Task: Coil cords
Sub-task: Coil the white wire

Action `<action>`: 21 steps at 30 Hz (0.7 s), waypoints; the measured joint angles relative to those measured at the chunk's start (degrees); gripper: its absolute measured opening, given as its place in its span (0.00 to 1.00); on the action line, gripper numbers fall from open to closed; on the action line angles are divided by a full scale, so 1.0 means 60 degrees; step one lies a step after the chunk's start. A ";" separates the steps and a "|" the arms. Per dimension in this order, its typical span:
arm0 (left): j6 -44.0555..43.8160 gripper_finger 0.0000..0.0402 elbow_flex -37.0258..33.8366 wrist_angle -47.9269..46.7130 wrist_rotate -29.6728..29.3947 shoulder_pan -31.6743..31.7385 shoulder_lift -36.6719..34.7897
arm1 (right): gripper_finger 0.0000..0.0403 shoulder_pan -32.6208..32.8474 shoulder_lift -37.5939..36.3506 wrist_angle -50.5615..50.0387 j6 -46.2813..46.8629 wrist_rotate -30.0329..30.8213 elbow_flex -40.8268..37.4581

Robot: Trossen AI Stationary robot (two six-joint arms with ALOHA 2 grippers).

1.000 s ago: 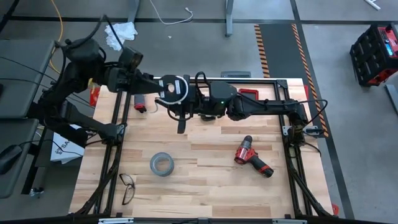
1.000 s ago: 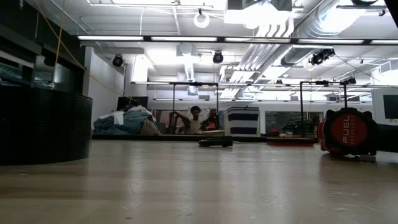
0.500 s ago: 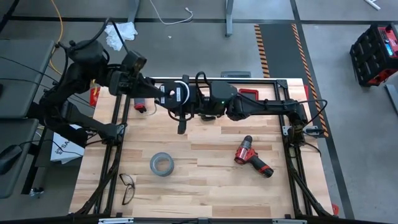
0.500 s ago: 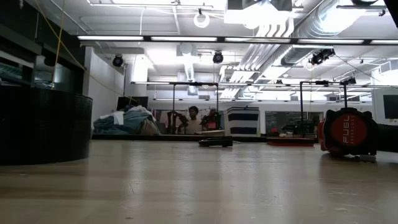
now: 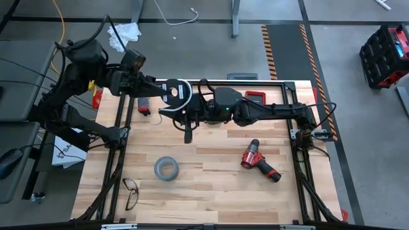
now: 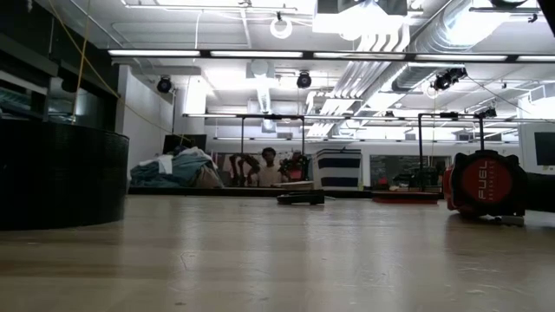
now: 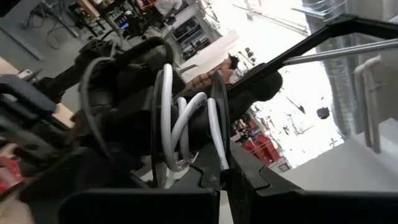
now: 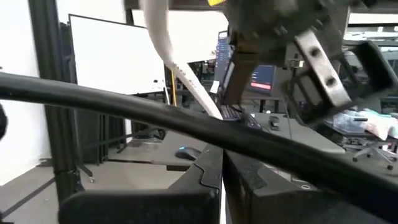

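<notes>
While the 2 arms meet above the far middle of the butcher-block table (image 5: 217,191), the winding looks well under way but not finished. The small black spool (image 5: 174,94) is held up in the air between them, and the left wrist view shows several turns of the white cord (image 7: 186,124) already lying between its 2 flanges. The left gripper (image 5: 158,91) reaches in from the left and is clamped shut on the spool's edge. The right gripper (image 5: 189,110) sits just beside the spool on its other side with its fingers closed; its wrist view shows a stretch of white cord running past close by, but I cannot tell whether the fingers pinch it. From above, a white arc of cord curves around the spool's rim, so at least 1 loose length seems left to wrap and tuck. The grey tape roll (image 5: 165,168), the red drill (image 5: 259,161) and the eyeglasses (image 5: 131,191) lie on the table well apart from the work.
</notes>
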 joint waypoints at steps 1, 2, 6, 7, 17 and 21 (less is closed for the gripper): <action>0.0073 0.00 0.0000 -0.0098 -0.0031 0.0000 0.0000 | 0.00 0.0019 0.0000 0.0010 -0.0003 -0.0018 0.0000; 0.0137 0.00 0.0000 -0.0213 -0.0103 -0.0001 0.0000 | 0.00 0.0050 0.0000 0.0016 -0.0004 -0.0018 0.0000; 0.0420 0.00 0.0000 -0.0561 -0.0419 -0.0002 -0.0001 | 0.00 0.0148 -0.0004 -0.0019 -0.0018 -0.0018 0.0000; 0.0424 0.00 0.0000 -0.0540 -0.0527 -0.0002 0.0002 | 0.00 0.0154 -0.0004 -0.0055 -0.0017 -0.0018 0.0000; 0.0080 0.00 0.0004 0.0420 -0.0791 -0.0003 0.0140 | 0.00 0.0139 -0.0011 -0.0222 -0.0084 0.0218 0.0000; 0.0087 0.00 0.0004 0.0768 -0.0961 -0.0007 0.0314 | 0.00 0.0139 -0.0011 -0.0231 -0.0102 0.0308 0.0004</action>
